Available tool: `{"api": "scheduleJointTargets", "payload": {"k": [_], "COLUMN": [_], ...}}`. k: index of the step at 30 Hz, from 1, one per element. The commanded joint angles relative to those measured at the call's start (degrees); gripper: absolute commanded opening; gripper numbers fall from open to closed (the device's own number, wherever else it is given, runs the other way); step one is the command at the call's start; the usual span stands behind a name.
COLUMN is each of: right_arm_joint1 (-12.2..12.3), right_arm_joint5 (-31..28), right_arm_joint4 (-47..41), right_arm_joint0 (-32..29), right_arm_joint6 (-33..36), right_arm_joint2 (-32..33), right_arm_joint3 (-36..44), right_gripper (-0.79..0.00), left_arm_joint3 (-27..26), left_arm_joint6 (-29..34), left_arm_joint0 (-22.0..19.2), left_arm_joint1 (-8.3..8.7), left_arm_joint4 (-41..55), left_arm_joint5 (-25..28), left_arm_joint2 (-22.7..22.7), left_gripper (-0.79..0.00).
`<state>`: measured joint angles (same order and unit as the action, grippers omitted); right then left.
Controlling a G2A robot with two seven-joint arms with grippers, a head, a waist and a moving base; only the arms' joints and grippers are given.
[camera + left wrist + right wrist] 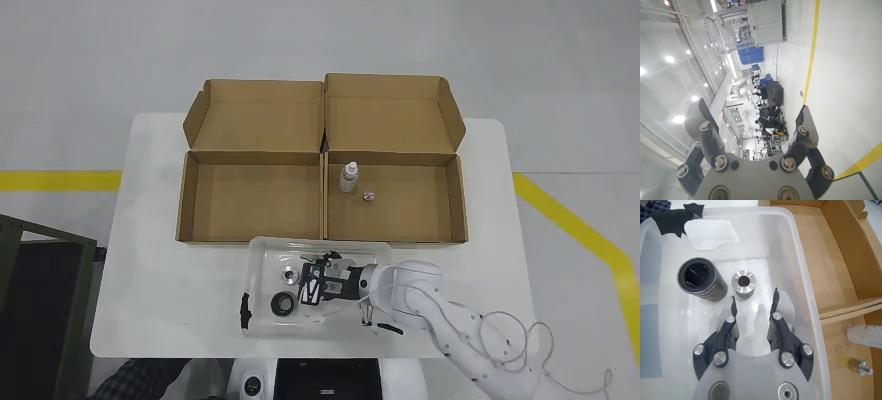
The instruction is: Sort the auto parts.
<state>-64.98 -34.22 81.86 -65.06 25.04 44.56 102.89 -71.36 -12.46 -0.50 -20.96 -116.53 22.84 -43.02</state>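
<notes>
Auto parts awaiting sorting: a linear bearing (701, 278) and a small steel bushing (743, 283) are standing upright, just beside each other, on the floor of the clear plastic bin (806, 275), which is sitting on the table (150, 300) in front of the left cardboard box (250, 205) and the right cardboard box (410, 205). My right pincer (754, 294) is hanging inside the bin with its jaws partly open and gripping nothing; the bushing is standing just beyond one fingertip (733, 306) rather than between the two. My left pincer (753, 105) is gaping empty, pointing out at the hall, well apart from the work. As I am judging it, the chief hazard is misalignment: closing or advancing from this offset, one finger is likely striking the bushing's side, tipping it or shoving it against the bearing, and a toppled cylinder is apt to be rolling away. Smooth steel may also be slipping from my pads (773, 302). A white bottle (863, 335) and a pin-tipped part (855, 364) are sitting in the right box.
</notes>
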Motion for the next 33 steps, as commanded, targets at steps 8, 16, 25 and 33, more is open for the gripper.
{"api": "scheduleJointTargets", "payload": {"k": [8,16,25,33], "right_arm_joint1": [-1.54,-2.74,-3.89,-4.57], "right_arm_joint5": [0.15,0.40,0.31,-0.34], "right_arm_joint4": [-0.84,-1.26,-2.23,-3.70], "right_arm_joint0": [2.13,3.97,5.63,6.51], "right_arm_joint6": [-0.69,-1.45,-1.83,-2.72], "right_arm_joint2": [-3.47,-5.28,-6.43,-6.47], "right_arm_joint3": [-3.12,-5.35,-8.26,-10.69], "right_gripper": [-0.428,-0.425,-0.434,-0.514], "left_arm_joint3": [0.00,0.00,0.00,0.00], "left_arm_joint6": [0.00,0.00,0.00,0.00], "left_arm_joint0": [0.00,0.00,0.00,0.00], "left_arm_joint1": [0.00,0.00,0.00,0.00], "left_arm_joint4": [0.00,0.00,0.00,0.00], "left_arm_joint5": [0.00,0.00,0.00,0.00], "left_arm_joint2": [0.00,0.00,0.00,0.00], "left_gripper": [0.000,0.000,0.000,0.000]}}
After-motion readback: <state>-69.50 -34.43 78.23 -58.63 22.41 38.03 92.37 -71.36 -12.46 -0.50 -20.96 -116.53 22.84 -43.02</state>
